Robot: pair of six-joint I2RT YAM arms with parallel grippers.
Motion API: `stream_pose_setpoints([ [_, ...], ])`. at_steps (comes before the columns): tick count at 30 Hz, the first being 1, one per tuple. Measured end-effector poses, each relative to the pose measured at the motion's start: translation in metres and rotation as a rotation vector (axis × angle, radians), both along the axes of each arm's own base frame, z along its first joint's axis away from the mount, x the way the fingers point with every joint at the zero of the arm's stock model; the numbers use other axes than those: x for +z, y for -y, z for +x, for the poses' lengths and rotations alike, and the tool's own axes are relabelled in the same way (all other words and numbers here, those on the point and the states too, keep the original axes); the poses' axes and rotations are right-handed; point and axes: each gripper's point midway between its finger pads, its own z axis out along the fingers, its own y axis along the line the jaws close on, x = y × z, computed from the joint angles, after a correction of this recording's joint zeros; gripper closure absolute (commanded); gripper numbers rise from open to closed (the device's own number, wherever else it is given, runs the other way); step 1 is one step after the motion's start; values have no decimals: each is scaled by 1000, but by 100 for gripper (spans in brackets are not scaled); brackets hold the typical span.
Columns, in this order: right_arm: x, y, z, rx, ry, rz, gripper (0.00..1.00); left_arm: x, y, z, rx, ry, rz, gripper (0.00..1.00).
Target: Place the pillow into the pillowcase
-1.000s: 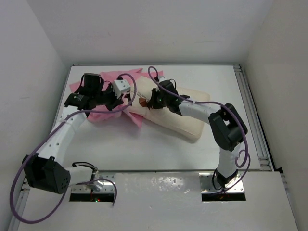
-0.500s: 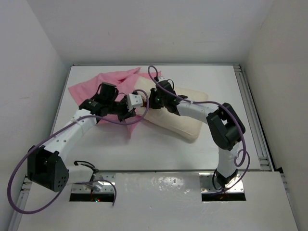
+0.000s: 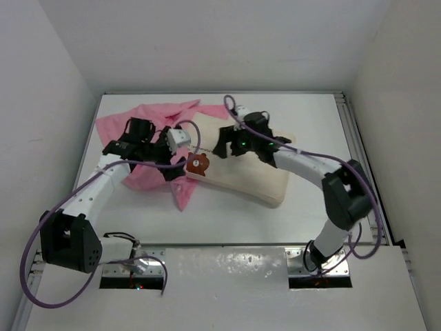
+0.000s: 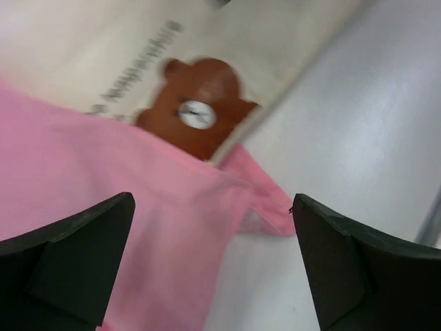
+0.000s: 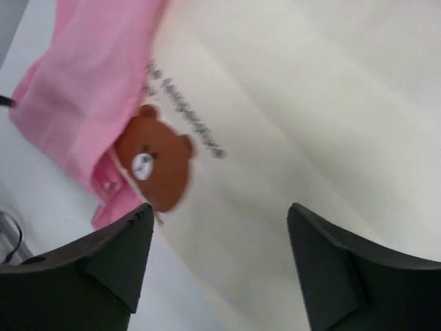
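Observation:
The cream pillow (image 3: 251, 172) lies across the middle of the table, its brown bear print (image 3: 198, 164) at the left end. The pink pillowcase (image 3: 141, 148) lies crumpled to its left, and its edge overlaps the pillow beside the bear. My left gripper (image 3: 172, 162) hangs open over that edge. In the left wrist view the pillowcase (image 4: 103, 207) and pillow (image 4: 275, 41) lie below the open left gripper (image 4: 212, 201), which holds nothing. My right gripper (image 3: 222, 148) is open above the pillow's left part. In the right wrist view the open right gripper (image 5: 220, 207) is empty over the pillow (image 5: 303, 110) and pillowcase (image 5: 83, 89).
The white table (image 3: 227, 214) is boxed in by white walls at the left, back and right. A metal rail (image 3: 362, 172) runs along the table's right edge. Purple cables loop over both arms.
Both grippers have gone from shut to open and let go of the fabric. The left gripper came down a little, the right gripper rose a little, and the bear print now shows.

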Motion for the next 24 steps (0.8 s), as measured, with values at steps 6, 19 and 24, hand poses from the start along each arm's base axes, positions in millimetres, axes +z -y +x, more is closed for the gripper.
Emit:
stream_pose_setpoints([
  [6, 36, 113, 37, -258, 37, -15, 24, 42, 9, 81, 182, 144, -25, 57],
  [19, -46, 220, 19, -745, -267, -43, 1, -19, -11, 215, 575, 227, 349, 21],
  [24, -53, 225, 20, -810, -281, -32, 1, -23, -19, 227, 629, 274, 388, 36],
])
